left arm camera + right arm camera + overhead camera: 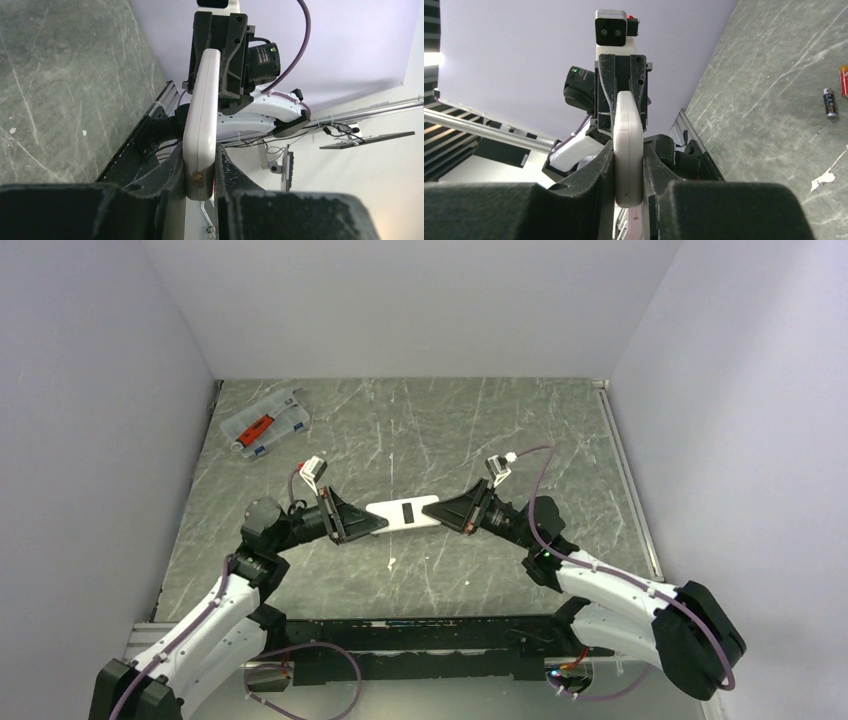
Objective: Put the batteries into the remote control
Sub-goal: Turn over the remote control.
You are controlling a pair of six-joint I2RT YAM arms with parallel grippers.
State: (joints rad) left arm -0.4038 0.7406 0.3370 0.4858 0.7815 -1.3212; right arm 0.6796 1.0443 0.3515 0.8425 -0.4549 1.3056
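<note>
The left claw was clamped on the left end of the remote control and the right claw on its right end, over mid-counter. The batteries lay apart on the counter. One claw probably needed a firm, level grip before the other let go.

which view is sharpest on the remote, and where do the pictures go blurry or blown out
Top external: even soft light, faint shadows, the remote small but crisp. Left wrist: the remote's edge is sharp, while the dark fingers in the foreground are soft and underexposed. Right wrist: the same foreground blur, a blown-out light at the left edge, and a battery at far right that is legible.
</note>
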